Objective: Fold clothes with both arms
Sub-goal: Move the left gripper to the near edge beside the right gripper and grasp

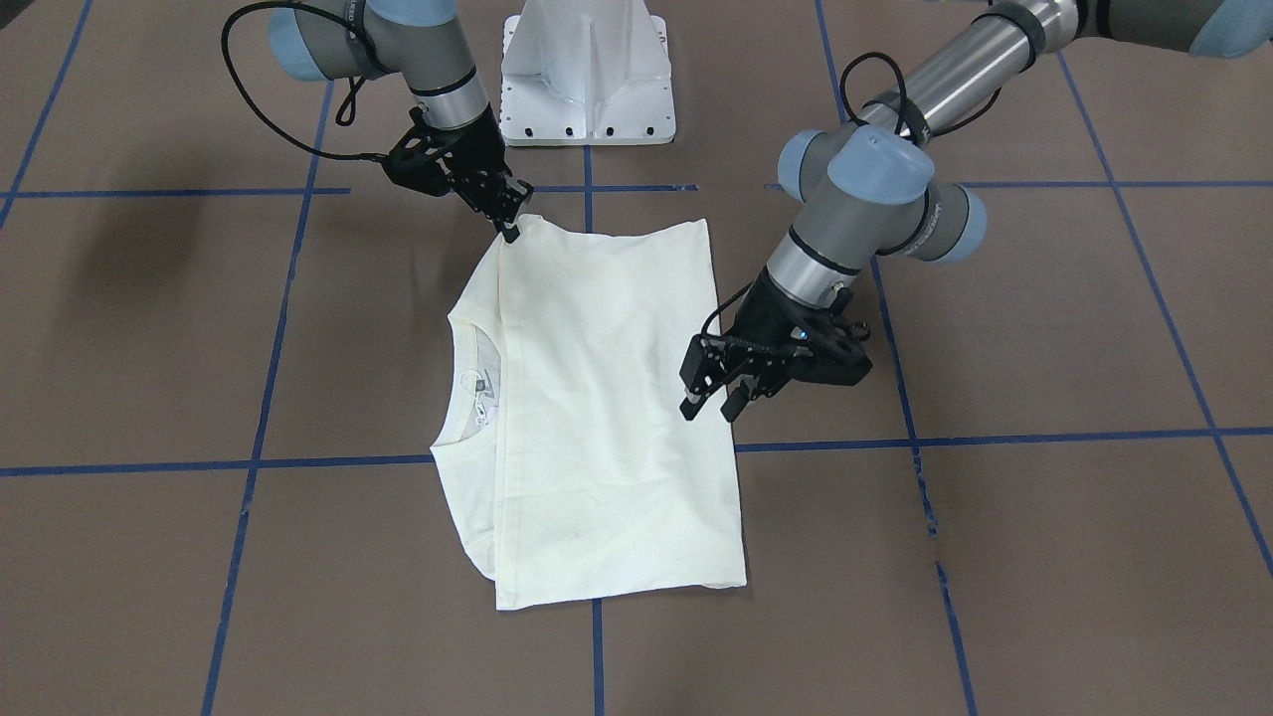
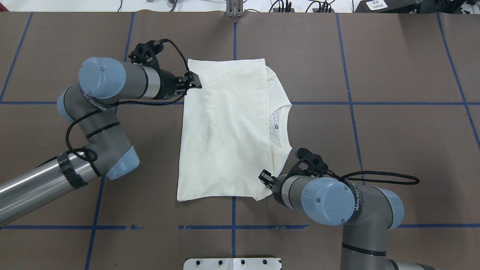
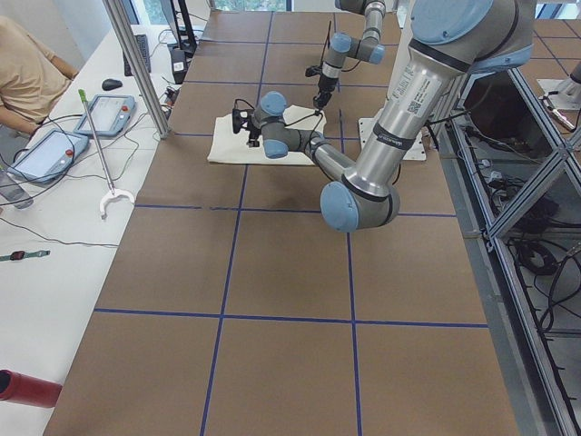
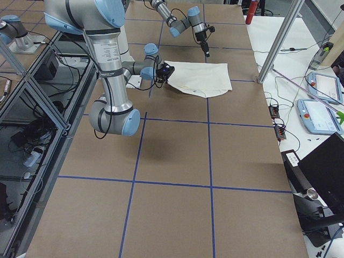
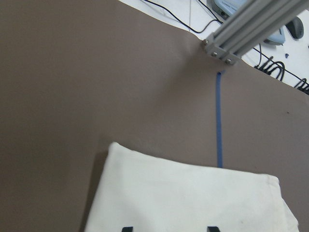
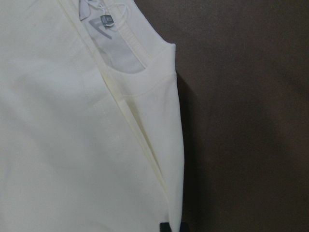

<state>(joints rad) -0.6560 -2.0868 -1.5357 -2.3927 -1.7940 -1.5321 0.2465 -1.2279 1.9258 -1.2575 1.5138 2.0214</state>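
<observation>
Soft, even light falls from above in every view, so the brown table (image 1: 1044, 328) shows no glare and only faint, blurred shadows: a diffuse dark patch at the left of the front-facing view and another just left of centre in the right side view. The cream shirt (image 1: 607, 398) is the brightest area and is dim greyish white in the right wrist view, where its folded edge shows clearly and a dark shadow band runs along its right edge. Both side views are softer in detail, with wide-angle stretching toward the lower corners.
</observation>
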